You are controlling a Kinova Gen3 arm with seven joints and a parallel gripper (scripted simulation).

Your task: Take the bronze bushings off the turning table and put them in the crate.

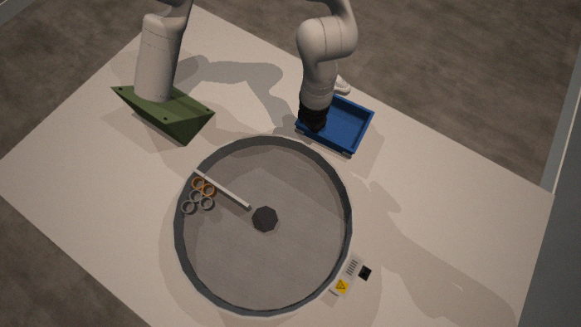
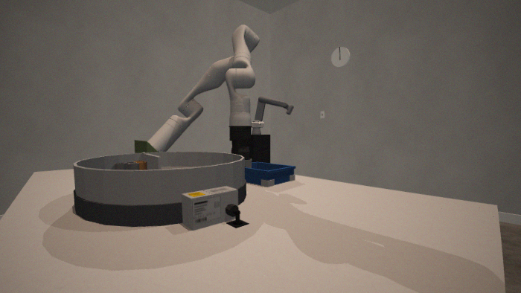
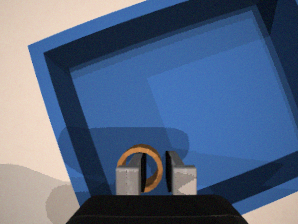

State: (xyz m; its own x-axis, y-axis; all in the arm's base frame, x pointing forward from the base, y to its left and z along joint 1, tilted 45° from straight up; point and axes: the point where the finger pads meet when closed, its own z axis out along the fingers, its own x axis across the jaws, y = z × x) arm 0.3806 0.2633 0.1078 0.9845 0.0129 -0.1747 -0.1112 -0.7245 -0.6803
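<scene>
My gripper (image 2: 247, 163) (image 3: 155, 164) points down, low over the near left part of the blue crate (image 1: 332, 143) (image 2: 269, 176) (image 3: 215, 95). Its fingers stand a little apart. A bronze bushing (image 3: 137, 149) is at the fingers in the wrist view: the left finger is inside the ring, the right one outside, with a gap at its wall. Whether it rests on the crate floor I cannot tell. Two bronze bushings (image 1: 197, 178) (image 2: 141, 165) touch each other on the turning table (image 1: 266, 270) (image 2: 130, 186), with three steel bushings (image 1: 187, 212) (image 2: 124, 166) beside them.
A thin white bar (image 1: 226, 191) runs beside the bronze bushings from the wall toward the dark hub (image 1: 265, 219). The table's raised wall stands near the crate. A control box (image 1: 346, 275) (image 2: 210, 208) is at the table's outer side. The green arm base (image 1: 187, 120) stands behind left.
</scene>
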